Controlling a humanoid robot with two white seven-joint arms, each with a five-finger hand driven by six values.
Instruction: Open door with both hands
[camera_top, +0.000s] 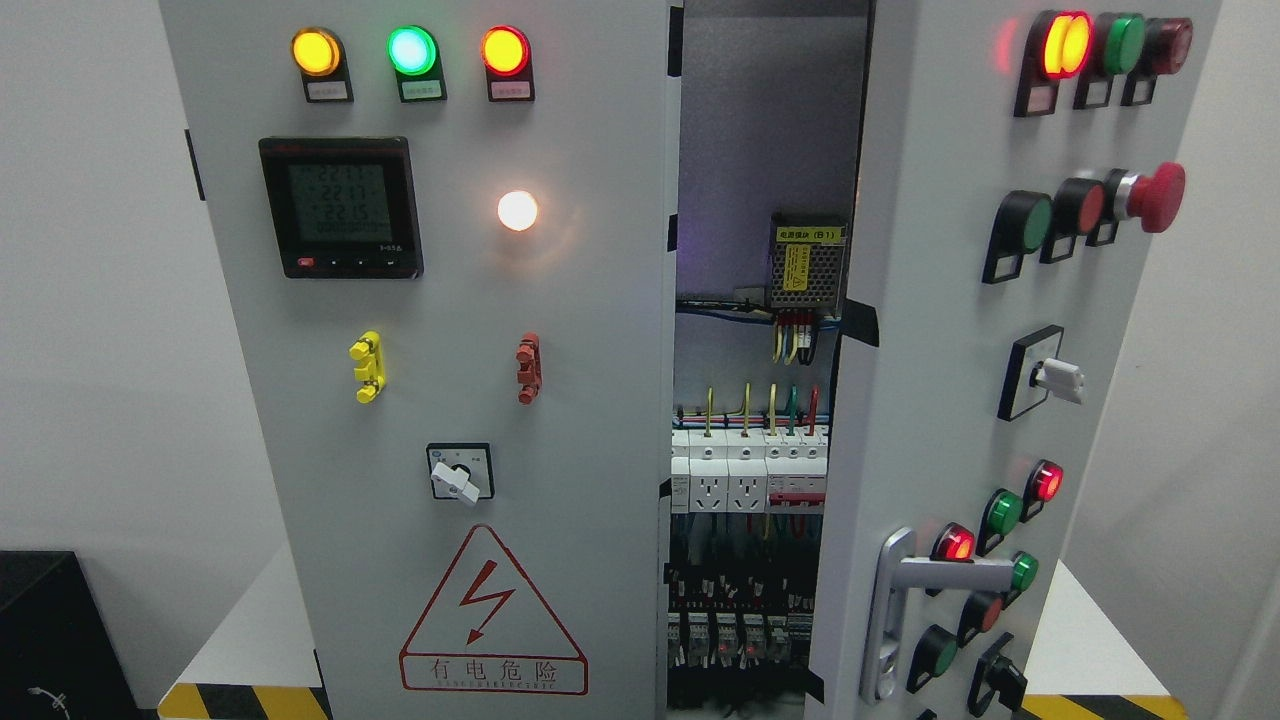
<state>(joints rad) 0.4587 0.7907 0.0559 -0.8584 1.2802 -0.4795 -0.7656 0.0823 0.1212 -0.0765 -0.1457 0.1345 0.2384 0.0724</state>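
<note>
Item: grey sheet-metal electrical cabinet (560, 300), standing upright on a white platform (250, 630) edged with yellow-and-black hazard tape (240, 700); the centre of the head view is filled by it.

Right-hand door, grey painted steel (920, 400): found at 3 o'clock, swung partly outward so that its face is seen at an angle and a tall gap is left between it and the fixed left panel. A silver lever handle (900, 600) is mounted at the door's 7 o'clock corner. Red, green and dark pilot lamps (1065, 45) are set at its 1 o'clock corner; a red mushroom-head push button (1158, 197) is placed below them, with a white-knobbed rotary switch (1055, 378) at mid-height. Further red and green buttons are grouped just beside the handle.

Left panel: three lit round lamps, amber (315, 52), green (412, 50) and orange-red (505, 50), are ranged along the top. A black-framed digital meter (340, 207) is fitted at 10 o'clock, a glowing white lamp (517, 210) to its right. A red-bordered triangular lightning warning label (490, 615) is fixed at 6 o'clock.

Interior, seen through the gap: a perforated metal power supply (805, 262) is mounted above a row of white breakers and sockets (745, 470), with coloured wiring attached.

Robot hands: neither is caught in the view, so their opening and hold cannot be told.
</note>
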